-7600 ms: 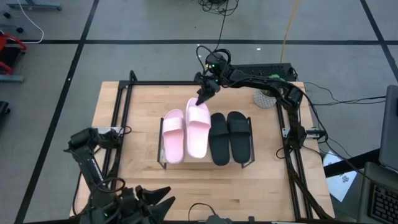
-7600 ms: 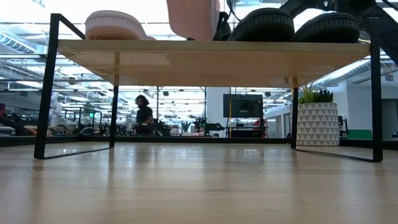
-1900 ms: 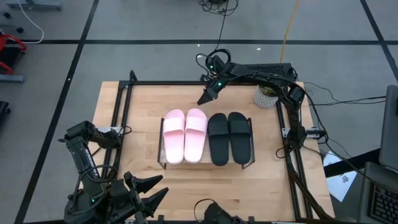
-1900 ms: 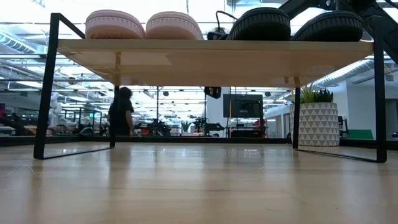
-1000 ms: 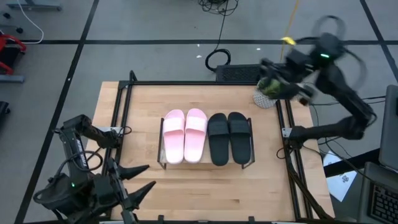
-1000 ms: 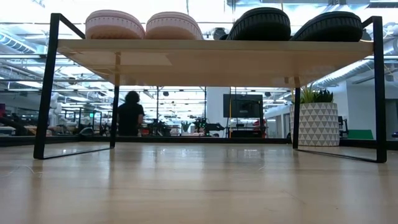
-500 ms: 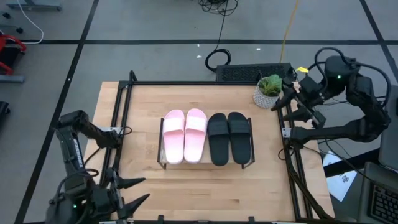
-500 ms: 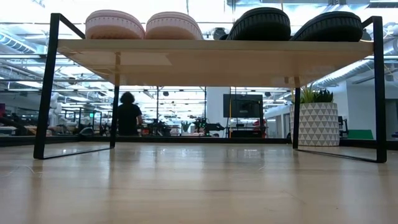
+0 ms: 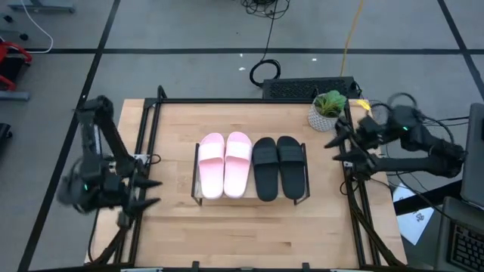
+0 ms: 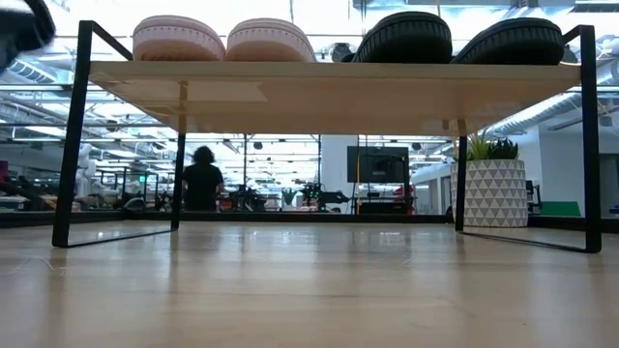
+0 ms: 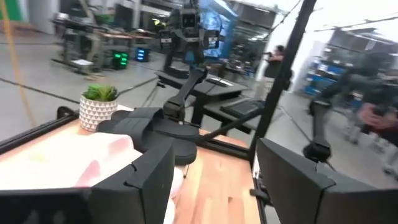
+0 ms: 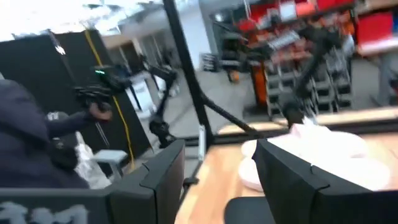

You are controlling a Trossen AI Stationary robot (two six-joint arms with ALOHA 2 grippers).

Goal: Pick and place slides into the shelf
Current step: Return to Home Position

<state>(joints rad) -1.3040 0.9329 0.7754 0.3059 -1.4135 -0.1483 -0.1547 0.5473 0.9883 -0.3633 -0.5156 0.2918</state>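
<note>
All four slides lie on the shelf (image 9: pixel 249 196), side by side and toe-to-heel parallel: the pink pair (image 9: pixel 225 165) toward the left end effector (image 9: pixel 147 193), the black pair (image 9: pixel 280 168) toward the right end effector (image 9: pixel 338 145). Their long axes run crosswise to the line joining the two end effectors, so each end effector faces the flank of a slide, not a toe or a heel.

The left end effector hangs over the tabletop (image 9: pixel 166 136) near its left margin, well apart from the pink pair, its fingers (image 11: pixel 140 180) spread wide with nothing between them. The right end effector hangs at the tabletop's right margin, fingers (image 12: pixel 161 180) likewise parted and empty. It is the nearer of the two to the shelf, just off the outer black slide, and a potted plant (image 9: pixel 327 108) stands close beside it on the far side.

Judging from this, placing looks finished and only the retreat to rest is left. That retreat turns on drawing each end effector away from the shelf, outward (not across the slides). The left arm has bare board only on its shelf side. The right has less room, with the plant and the black rail of the tabletop's frame close by, so a swing toward the far edge could clip the plant
</note>
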